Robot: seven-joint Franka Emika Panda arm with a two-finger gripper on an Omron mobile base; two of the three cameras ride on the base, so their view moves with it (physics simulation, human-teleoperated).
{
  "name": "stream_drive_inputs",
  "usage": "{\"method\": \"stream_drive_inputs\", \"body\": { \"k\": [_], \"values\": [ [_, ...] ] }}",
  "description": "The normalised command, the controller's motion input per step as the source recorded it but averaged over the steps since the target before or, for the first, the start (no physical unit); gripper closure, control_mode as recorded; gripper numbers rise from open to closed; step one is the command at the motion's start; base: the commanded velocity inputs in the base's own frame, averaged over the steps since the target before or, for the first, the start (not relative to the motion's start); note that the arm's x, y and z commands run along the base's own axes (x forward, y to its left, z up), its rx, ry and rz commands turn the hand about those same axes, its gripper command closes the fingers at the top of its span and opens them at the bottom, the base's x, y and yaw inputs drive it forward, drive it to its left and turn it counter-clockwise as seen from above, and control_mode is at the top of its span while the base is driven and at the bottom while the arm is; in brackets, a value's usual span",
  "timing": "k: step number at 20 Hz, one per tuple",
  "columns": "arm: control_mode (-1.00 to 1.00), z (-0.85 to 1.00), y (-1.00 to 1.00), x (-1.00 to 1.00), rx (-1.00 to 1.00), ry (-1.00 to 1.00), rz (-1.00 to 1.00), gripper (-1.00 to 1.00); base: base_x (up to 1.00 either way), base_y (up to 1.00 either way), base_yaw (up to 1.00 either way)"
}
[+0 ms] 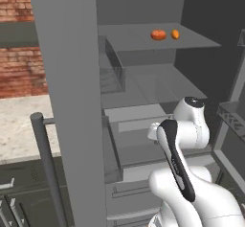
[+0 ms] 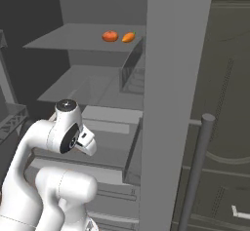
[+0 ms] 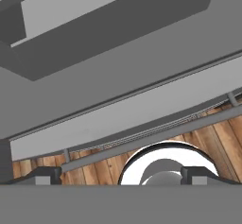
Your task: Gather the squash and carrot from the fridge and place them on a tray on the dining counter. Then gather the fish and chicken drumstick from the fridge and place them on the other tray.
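A white robot arm stands folded in front of an open fridge [image 1: 143, 92], whose doors swing out on either side of the arm. The jaws [image 3: 121, 176] point downward toward the lower front of the fridge and a strip of wooden floor [image 3: 208, 138] beneath it. They are spread as wide as they go, with nothing between them.

High above the jaws and farther back, on the fridge's top shelf [image 1: 191, 43], two orange items lie just beside each other. The rounder, redder one looks like the squash [image 1: 158, 34]; the smaller, paler one beside it looks like the carrot [image 1: 175, 34]. Both are small, so this is a judgement. One bare shelf sits between that shelf and the jaws.

Judging by this, the task has barely begun: both vegetables are yet to be picked, nothing is in hand, and the fish, the drumstick and the trays remain ahead. The arm would need to rise well up to reach the top shelf.
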Motion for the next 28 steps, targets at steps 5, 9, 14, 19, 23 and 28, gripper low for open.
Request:
{"method": "stream_drive_inputs", "body": {
  "k": [5, 9, 14, 19, 23, 28],
  "values": [
    [1.00, 0.00, 0.00, 0.00, 0.00, 0.00, 0.00, -1.00, 0.82, -0.06, 0.05],
    [1.00, 0.00, 0.00, 0.00, 0.00, 0.00, 0.00, -1.00, 0.75, -0.04, 0.03],
    [1.00, 0.00, 0.00, 0.00, 0.00, 0.00, 0.00, -1.00, 0.05, 0.00, 0.00],
    [-1.00, 0.04, -0.01, 0.00, -0.01, -0.04, 0.00, -1.00, 0.00, 0.00, 0.00],
    [-1.00, 0.54, -0.06, -0.01, -0.15, -0.20, 0.00, -1.00, 0.00, 0.00, 0.00],
    [-1.00, 0.58, -0.25, -0.15, -0.16, -0.26, 0.01, -1.00, 0.00, 0.00, 0.00]
  ]
}}
